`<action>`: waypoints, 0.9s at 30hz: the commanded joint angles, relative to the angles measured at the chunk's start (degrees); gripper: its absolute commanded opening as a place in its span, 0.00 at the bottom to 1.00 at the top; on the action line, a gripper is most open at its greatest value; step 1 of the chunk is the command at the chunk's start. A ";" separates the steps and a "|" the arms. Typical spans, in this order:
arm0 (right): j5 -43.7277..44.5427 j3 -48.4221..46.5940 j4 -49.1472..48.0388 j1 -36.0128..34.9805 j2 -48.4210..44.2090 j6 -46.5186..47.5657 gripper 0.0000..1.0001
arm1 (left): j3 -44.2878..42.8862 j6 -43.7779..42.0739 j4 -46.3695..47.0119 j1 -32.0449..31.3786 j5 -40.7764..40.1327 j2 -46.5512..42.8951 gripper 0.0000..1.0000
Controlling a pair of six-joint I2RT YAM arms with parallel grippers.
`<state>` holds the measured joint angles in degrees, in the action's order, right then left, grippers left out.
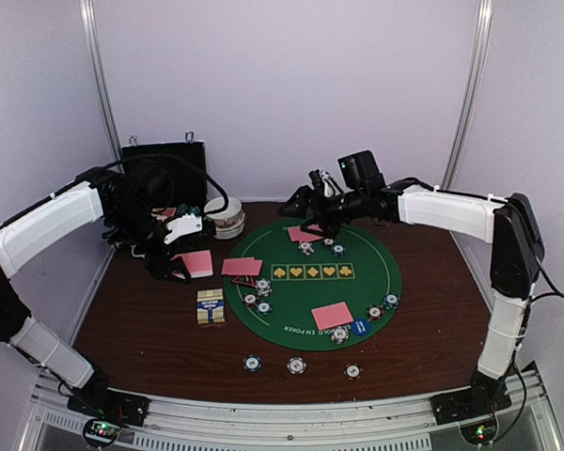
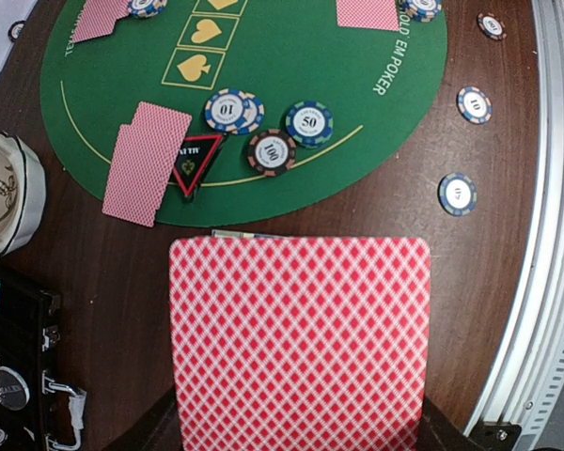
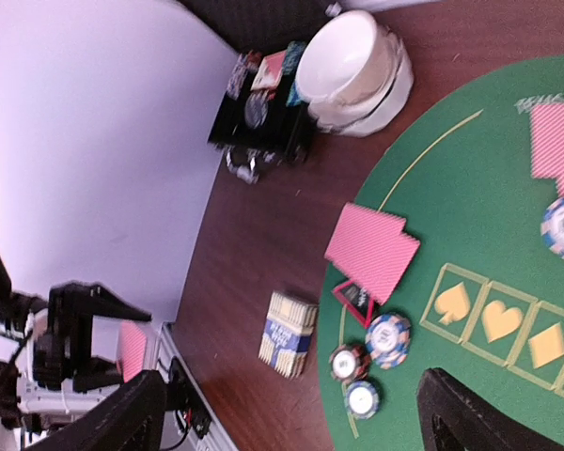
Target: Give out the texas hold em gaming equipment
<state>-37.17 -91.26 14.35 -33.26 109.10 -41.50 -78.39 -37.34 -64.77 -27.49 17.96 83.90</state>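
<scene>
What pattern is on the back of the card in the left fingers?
Red-and-white diamond lattice on the card; clearest in the left wrist view.

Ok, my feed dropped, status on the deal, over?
Left gripper shut on pink-backed card. Right gripper open above green felt mat. Small box lies near held card.

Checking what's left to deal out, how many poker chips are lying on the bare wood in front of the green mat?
3, in a row by the near edge of the table: left chip, middle chip, right chip. Nothing seems to hide more there.
</scene>
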 commanded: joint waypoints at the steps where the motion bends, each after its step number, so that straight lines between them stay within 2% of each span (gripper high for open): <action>1: -4.87 8.12 -13.85 -5.87 -2.81 -10.07 0.97 | -1.15 0.82 1.23 0.06 0.91 -0.55 0.00; 4: -5.98 9.60 -19.51 -10.23 -2.14 -13.52 0.97 | -1.24 0.95 1.27 0.06 1.08 -0.64 0.00; 10: -7.24 6.07 -24.23 -16.45 2.99 -17.64 0.96 | -1.83 1.41 1.27 0.02 1.86 -0.52 0.00; 27: -9.57 -3.56 -28.75 -20.57 13.49 -23.15 0.91 | -2.21 1.73 1.29 0.06 2.94 -0.79 0.00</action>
<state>-45.69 -91.33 -11.31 -53.04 120.86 -63.20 -78.85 -36.25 -64.75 -27.49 19.20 83.90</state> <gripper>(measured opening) 0.915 0.663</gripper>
